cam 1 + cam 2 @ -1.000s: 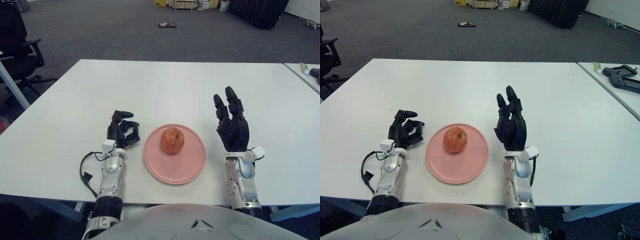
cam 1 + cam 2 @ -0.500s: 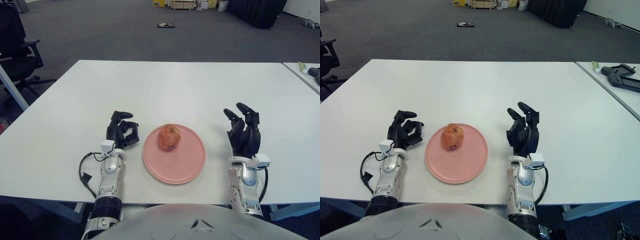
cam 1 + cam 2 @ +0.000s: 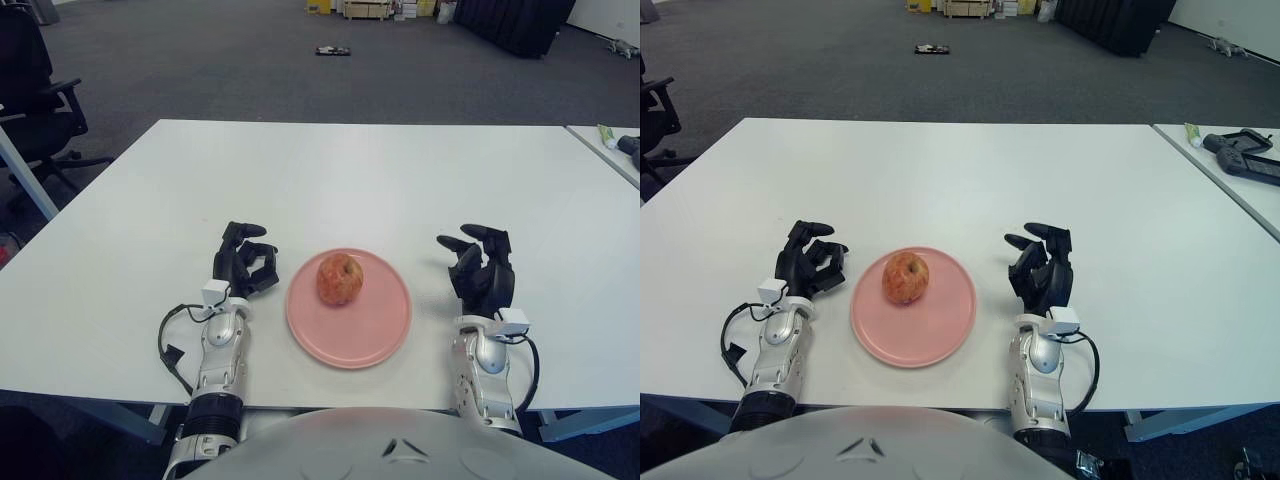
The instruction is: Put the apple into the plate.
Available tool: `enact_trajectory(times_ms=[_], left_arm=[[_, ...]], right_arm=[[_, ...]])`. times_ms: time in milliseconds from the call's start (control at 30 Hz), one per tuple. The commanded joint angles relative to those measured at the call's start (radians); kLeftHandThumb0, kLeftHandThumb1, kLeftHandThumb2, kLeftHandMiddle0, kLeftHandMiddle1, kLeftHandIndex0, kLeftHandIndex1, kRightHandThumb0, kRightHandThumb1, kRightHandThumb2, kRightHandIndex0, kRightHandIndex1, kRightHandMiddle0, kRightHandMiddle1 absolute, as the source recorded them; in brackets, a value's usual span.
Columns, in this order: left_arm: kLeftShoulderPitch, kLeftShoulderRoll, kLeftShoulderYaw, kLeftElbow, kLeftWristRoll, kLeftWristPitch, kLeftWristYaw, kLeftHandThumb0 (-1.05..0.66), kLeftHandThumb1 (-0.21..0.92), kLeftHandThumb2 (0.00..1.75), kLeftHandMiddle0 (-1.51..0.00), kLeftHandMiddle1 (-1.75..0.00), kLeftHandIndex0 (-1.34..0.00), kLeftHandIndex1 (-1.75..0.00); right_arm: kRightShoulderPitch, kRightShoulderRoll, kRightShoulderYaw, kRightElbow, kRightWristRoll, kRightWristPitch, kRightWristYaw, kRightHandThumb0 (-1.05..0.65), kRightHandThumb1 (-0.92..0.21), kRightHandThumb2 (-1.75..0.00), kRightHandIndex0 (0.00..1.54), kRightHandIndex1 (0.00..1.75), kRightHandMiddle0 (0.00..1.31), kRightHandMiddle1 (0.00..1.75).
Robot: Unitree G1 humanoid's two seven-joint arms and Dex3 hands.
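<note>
Starting from our right hand (image 3: 480, 272), we see its fingers curled forward and inward with nothing between them, the palm turned toward the plate. It shows just to the right of the pink plate (image 3: 385, 335), apart from the rim, low over the white table (image 3: 330, 170). To its left, the apple (image 3: 339, 278) sits inside the plate, on the half farther from us and a little toward the left, stem dimple up, touched by neither hand. On the plate's far side from our right hand shows our left hand (image 3: 245, 266), fingers curled in on themselves and empty, close beside the rim.

We judge the placing itself done, so the step in hand is the retreat. To do it well, we should draw the right hand away to the right or straight up, never sweeping leftward across the rim. A nudge there could slide the plate and set the round apple rolling. We should keep the left hand where it is, since any inward move risks the same knock from the other side.
</note>
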Motion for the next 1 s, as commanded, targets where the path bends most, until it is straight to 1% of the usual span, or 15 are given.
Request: enact_trajectory(times_ms=[0, 167, 267, 633, 967], left_arm=[[-0.002, 0.0, 0.0, 0.007, -0.007, 0.005, -0.006, -0.01, 0.4, 1.15, -0.6, -1.51, -0.41, -1.75], [-0.001, -0.003, 0.001, 0.006, -0.004, 0.009, 0.002, -0.01, 0.4, 1.15, -0.61, -1.48, -0.44, -1.75], [0.0, -0.002, 0.0, 0.004, 0.002, 0.009, 0.005, 0.0, 0.39, 1.15, -0.61, -1.48, -0.44, -1.75], [0.0, 0.0, -0.002, -0.001, 0.005, 0.024, 0.003, 0.0, 0.4, 1.13, -0.62, -1.47, -0.42, -1.75], [-0.002, 0.003, -0.002, 0.003, 0.008, 0.025, 0.005, 0.0, 0.41, 1.14, -0.6, -1.5, -0.41, -1.75]], right_arm=[[-0.024, 0.048, 0.002, 0.011, 0.007, 0.042, -0.002, -0.38, -0.74, -0.79, 0.61, 1.38, 0.31, 1.74], [-0.015, 0.036, 0.004, -0.002, 0.056, 0.149, 0.027, -0.38, -0.72, -0.8, 0.59, 1.43, 0.31, 1.75], [-0.012, 0.029, 0.005, -0.015, 0.062, 0.182, 0.037, -0.38, -0.72, -0.8, 0.58, 1.44, 0.31, 1.75], [-0.006, 0.013, 0.005, -0.018, 0.039, 0.225, 0.065, -0.37, -0.74, -0.79, 0.55, 1.42, 0.3, 1.75], [-0.003, 0.016, 0.002, -0.027, 0.035, 0.252, 0.069, -0.37, -0.74, -0.77, 0.55, 1.38, 0.3, 1.75]])
